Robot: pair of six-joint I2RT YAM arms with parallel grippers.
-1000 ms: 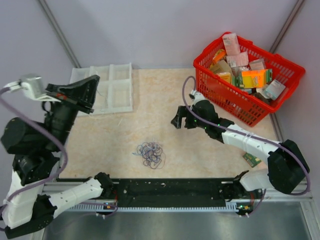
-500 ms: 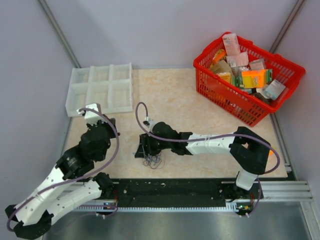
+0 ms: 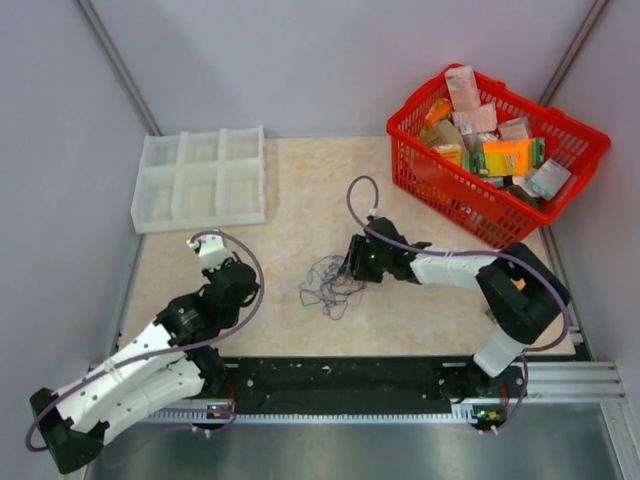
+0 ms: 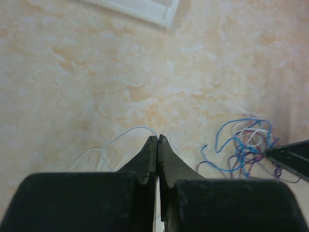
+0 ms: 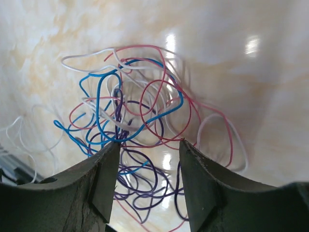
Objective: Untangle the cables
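Right gripper (image 5: 149,142): its 2 dark, wedge-shaped fingers stand partly apart, tips down at the table. Loops of the cables (image 5: 130,121) lie across the gap between them. A blue strand touches the inner edge of 1 finger. Whether any wire is actually caught cannot be told. The right arm rises from its base, bends sharply at the elbow, and runs its white forearm low over the table toward the side where the tray (image 3: 195,195) lies.

The cables form 1 loose tangle of very thin, round, glossy wires in blue, purple, red-pink and white. Their curls overlap and do not form a tight knot. From above, the tangle lies nearer the arm bases than the tray and off the tray's right end. Its long axis slants from the right gripper down toward the near edge, back in the tray's direction. 1 thin strand trails from it toward the near edge.

Left gripper (image 4: 158,137): its 2 black, matte fingers are pressed together tip to tip, with a thin pale strand visible between them. They hover low over the table, pointing toward the tray's near right corner. The arm is folded low, with its white links slanting up from the near left. A pale wire (image 4: 126,131) curves out from between these fingertips, held by them, apart from the tangle.

The table (image 3: 290,190) is beige, marbled and slightly shiny. The tray is white plastic with 6 square compartments. A red lattice basket (image 3: 420,165) of packets stands far to the tray's right.
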